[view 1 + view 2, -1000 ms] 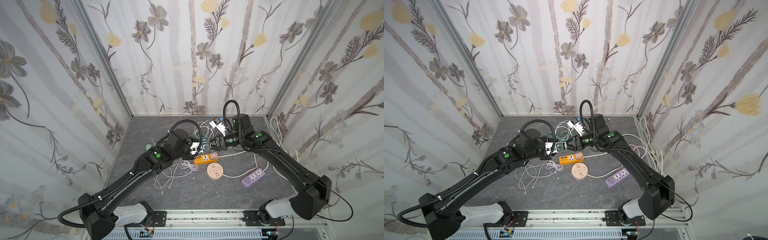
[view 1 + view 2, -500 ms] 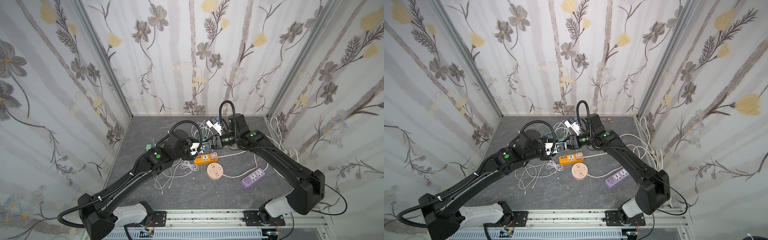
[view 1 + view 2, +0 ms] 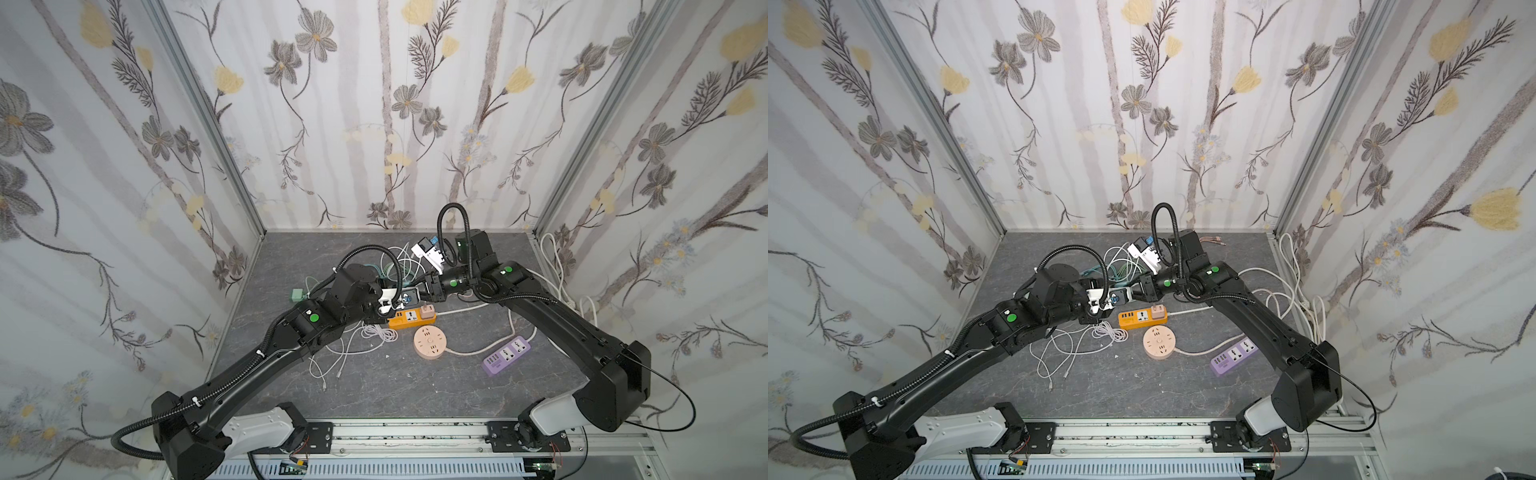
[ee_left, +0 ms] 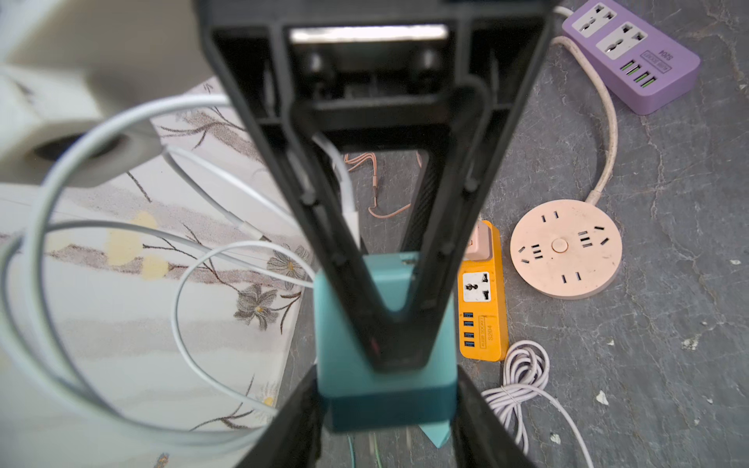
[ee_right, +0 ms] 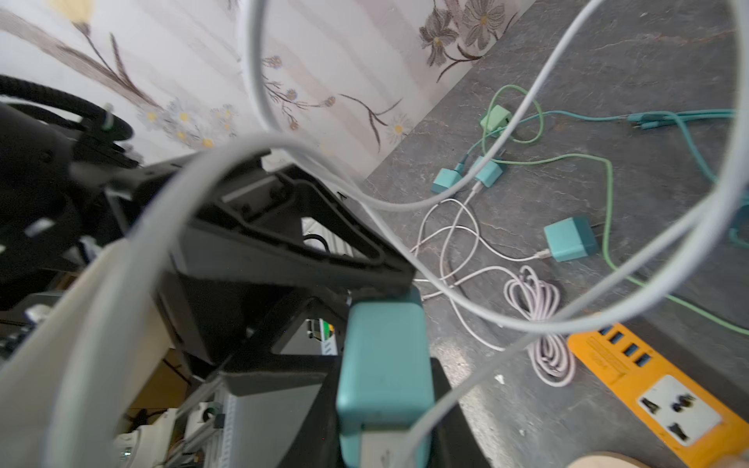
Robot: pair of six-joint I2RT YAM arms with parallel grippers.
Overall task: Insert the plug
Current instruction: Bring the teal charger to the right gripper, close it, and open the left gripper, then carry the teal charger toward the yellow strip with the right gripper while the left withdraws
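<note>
Right gripper [image 5: 385,377] is clamped on the teal boxy plastic charger plug [image 5: 385,344], lower middle of frame; left gripper [image 4: 387,389] flanks it, can't tell if gripping. Three power strips on the grey worktop [image 4: 648,324]: orange bar [image 4: 482,308], round peach disc [image 4: 565,249], purple bar [image 4: 632,56].

Crowded middle, open front

The left gripper [image 4: 387,405] and right gripper [image 5: 385,389] stood nose to nose over mid-table around one teal adapter [image 4: 385,356], with no room between them. White cable loops [image 5: 251,60] hung across the right gripper's front. Just below lay the orange power strip [image 3: 411,318]. A pink plug [image 3: 428,309] stood upright at its right end, and the universal socket [image 4: 476,287] beside it was uncovered. A white cable tangle [image 3: 353,345] spread left of the strip. The round socket [image 3: 430,342] sat just in front of it, and the purple strip [image 3: 506,356] lay farther right. Green cables [image 5: 604,202] littered the floor behind. The table [image 3: 415,395] along the front rail lay bare.
</note>
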